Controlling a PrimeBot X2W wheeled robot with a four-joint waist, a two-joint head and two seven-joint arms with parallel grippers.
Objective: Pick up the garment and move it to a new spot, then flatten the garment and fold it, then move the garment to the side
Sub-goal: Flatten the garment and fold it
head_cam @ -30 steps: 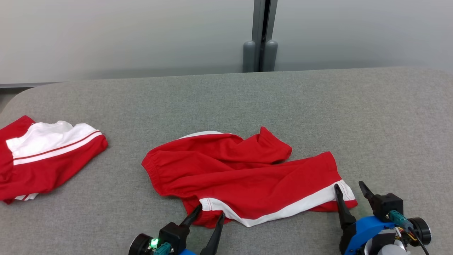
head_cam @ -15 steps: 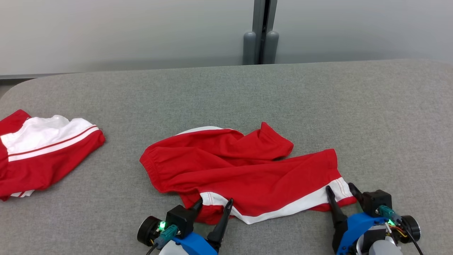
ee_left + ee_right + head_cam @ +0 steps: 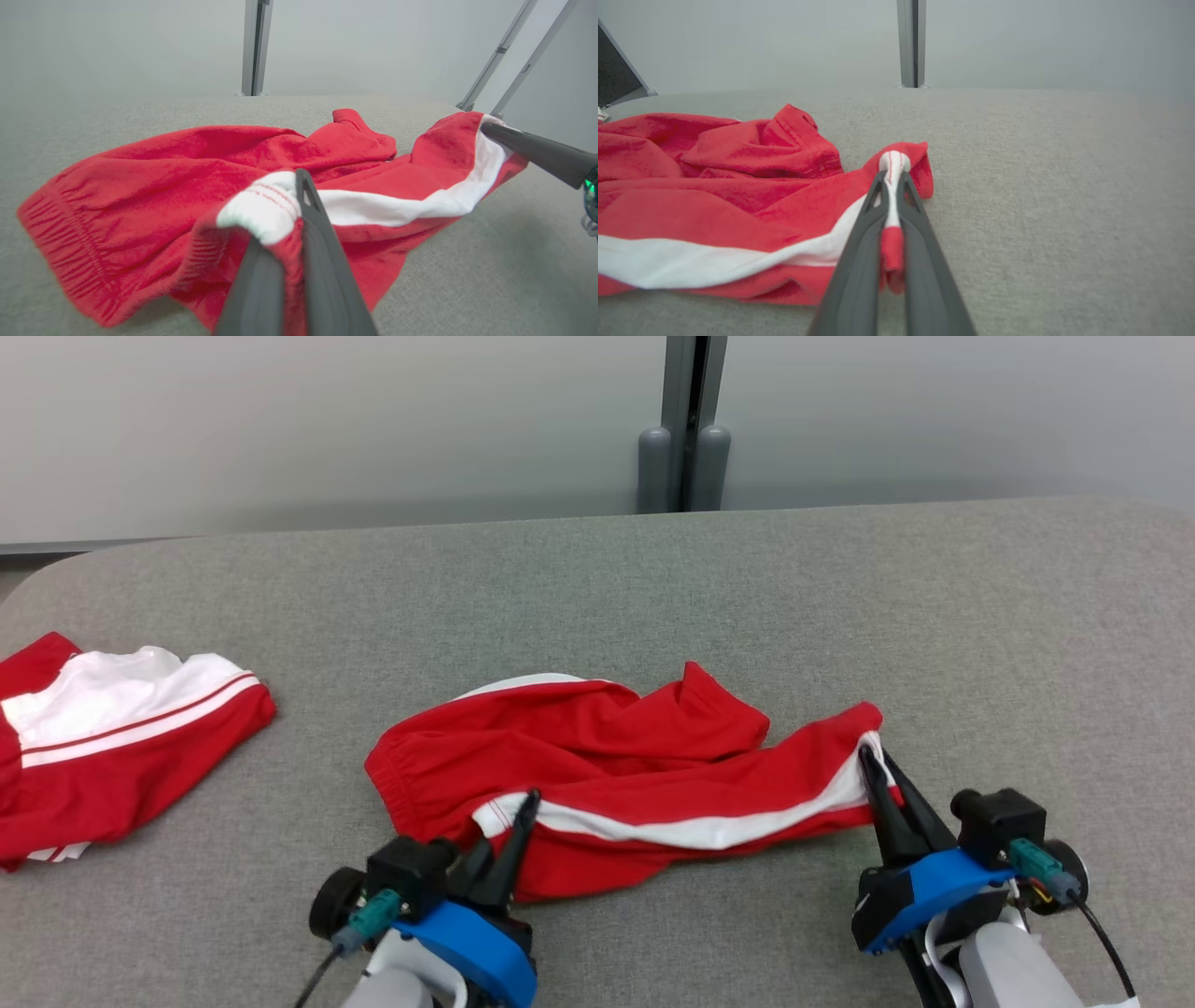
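The garment (image 3: pixel 597 756) is a red pair of shorts with a white stripe, lying crumpled on the grey table (image 3: pixel 653 588) in the near middle. My left gripper (image 3: pixel 523 807) is shut on its near left white-trimmed corner (image 3: pixel 266 210), lifted a little off the cloth. My right gripper (image 3: pixel 870 756) is shut on the right white-trimmed corner (image 3: pixel 893 165), also raised. The white stripe (image 3: pixel 691 826) stretches between the two grips. From the left wrist view the right arm's dark fingers (image 3: pixel 537 149) show pinching the right corner.
A second red and white garment (image 3: pixel 112 747) lies folded at the table's left edge. A grey post (image 3: pixel 686 429) stands against the pale wall behind the table. Bare grey cloth spreads behind and to the right of the shorts.
Both grippers have gone from open to shut on the near hem corners and raised them. The hem has folded up and away from the near edge.
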